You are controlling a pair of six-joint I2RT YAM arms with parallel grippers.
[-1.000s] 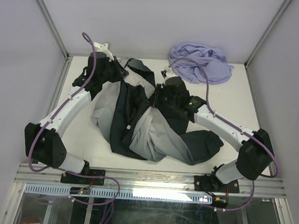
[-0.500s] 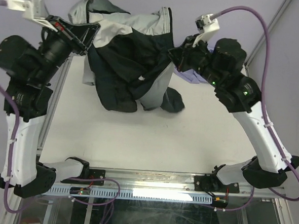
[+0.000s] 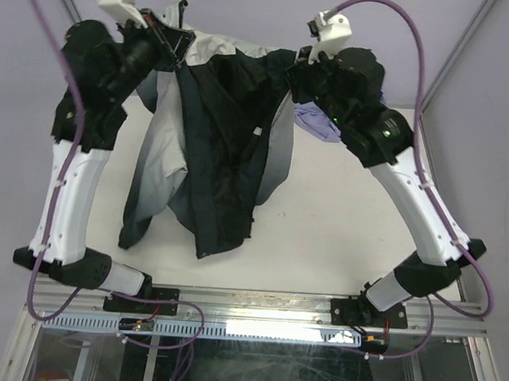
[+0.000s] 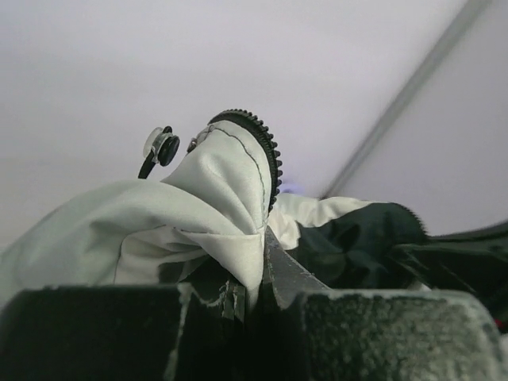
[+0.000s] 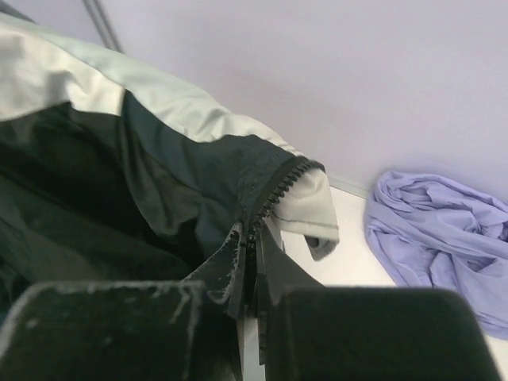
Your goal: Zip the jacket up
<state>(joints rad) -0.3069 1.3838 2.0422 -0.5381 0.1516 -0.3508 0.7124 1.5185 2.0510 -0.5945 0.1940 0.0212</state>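
Observation:
The jacket hangs spread open above the table, black lining facing out, light grey panels at its sides, its hem near the table's front. My left gripper is raised at the upper left, shut on the jacket's top edge. In the left wrist view that gripper pinches light grey fabric beside a curl of zipper teeth. High at the upper right, my right gripper is shut on the opposite front edge. The right wrist view has that gripper clamped on the dark zipper tape.
A lavender-purple cloth lies on the white table at the back right, partly behind the right arm, and also shows in the right wrist view. Metal frame posts and white walls enclose the table.
A second ago the jacket lay crumpled on the table. Both arms have since risen with it, and it now hangs stretched between the two shut grippers.

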